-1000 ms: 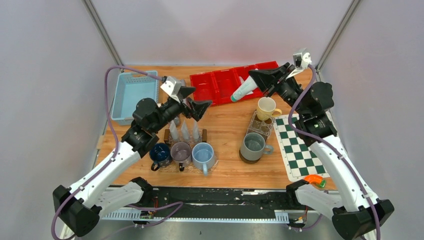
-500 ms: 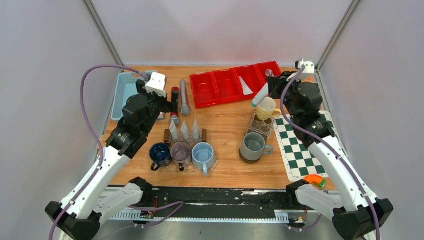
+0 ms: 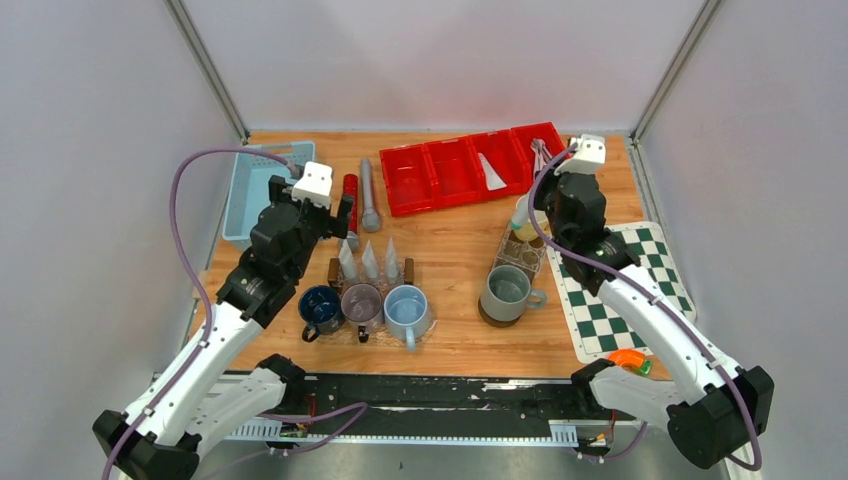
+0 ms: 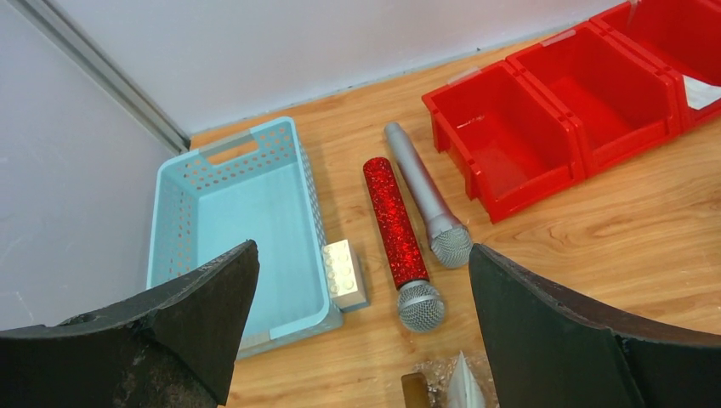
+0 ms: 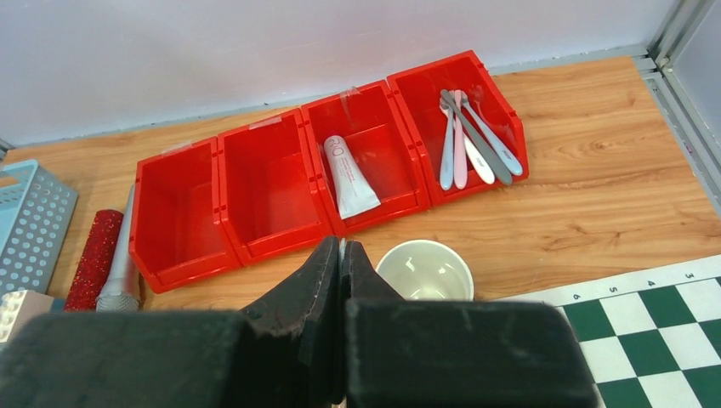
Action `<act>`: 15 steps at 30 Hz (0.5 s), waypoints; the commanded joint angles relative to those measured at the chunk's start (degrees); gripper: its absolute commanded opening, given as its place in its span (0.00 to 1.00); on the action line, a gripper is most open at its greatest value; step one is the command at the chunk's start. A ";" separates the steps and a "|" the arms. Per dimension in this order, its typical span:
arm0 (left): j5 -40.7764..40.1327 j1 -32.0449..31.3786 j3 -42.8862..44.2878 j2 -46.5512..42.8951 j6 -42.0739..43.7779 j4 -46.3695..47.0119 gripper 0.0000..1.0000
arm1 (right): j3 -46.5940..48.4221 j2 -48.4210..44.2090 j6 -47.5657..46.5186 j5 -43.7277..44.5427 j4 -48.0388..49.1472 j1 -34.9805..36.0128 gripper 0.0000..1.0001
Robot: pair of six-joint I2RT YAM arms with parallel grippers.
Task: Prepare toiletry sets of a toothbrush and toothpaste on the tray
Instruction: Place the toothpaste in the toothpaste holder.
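The right pincer (image 5: 342, 246) is squeezed narrow on the toothpaste (image 3: 520, 207). Only a thin pale sliver shows between its fingers in the wrist view. It hangs by the cream mug (image 5: 424, 270), just in front of the red bins (image 5: 178, 212) along the far edge of the tabletop (image 3: 450, 250). A second toothpaste (image 5: 347, 177) lies in the third bin from the left, and the toothbrushes (image 5: 470, 140) lie bundled in the bin nearest the far right corner. Nearer than the mug sit a small clear tray (image 3: 527, 255) and a grey mug (image 3: 505, 290). A chequered mat (image 3: 610, 295) lies along the right edge.

The left pincer (image 4: 364, 249) is spread wide and holds nothing, above the far left part of the tabletop. Under it lie a red microphone (image 4: 393, 225) and a grey microphone (image 4: 417, 191) side by side, with a white brick (image 4: 344, 272) touching the blue basket (image 4: 174, 221). Three pale wedge tubes (image 3: 370, 262) stand in a row behind three mugs (image 3: 362, 303) toward the near edge.

A second ago the left arm reached across the middle and hid both microphones. Now it sits back to the left. The right arm then held the tube out over the bins, and it has since drawn in toward the mug.
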 commanded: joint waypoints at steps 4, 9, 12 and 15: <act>0.16 0.47 -1.62 -2.76 2.09 4.37 1.00 | -2.39 0.67 -2.17 7.88 6.40 3.62 0.00; 1.08 0.58 -2.34 -3.40 2.28 5.20 1.00 | -5.02 1.27 -2.88 10.37 10.60 4.72 0.00; 1.24 0.56 -2.58 -3.51 2.44 5.48 1.00 | -5.71 1.84 -3.48 11.44 12.20 5.04 0.00; 1.08 0.56 -2.69 -3.42 2.55 5.58 1.00 | -6.02 2.65 -3.58 12.44 12.57 5.43 0.00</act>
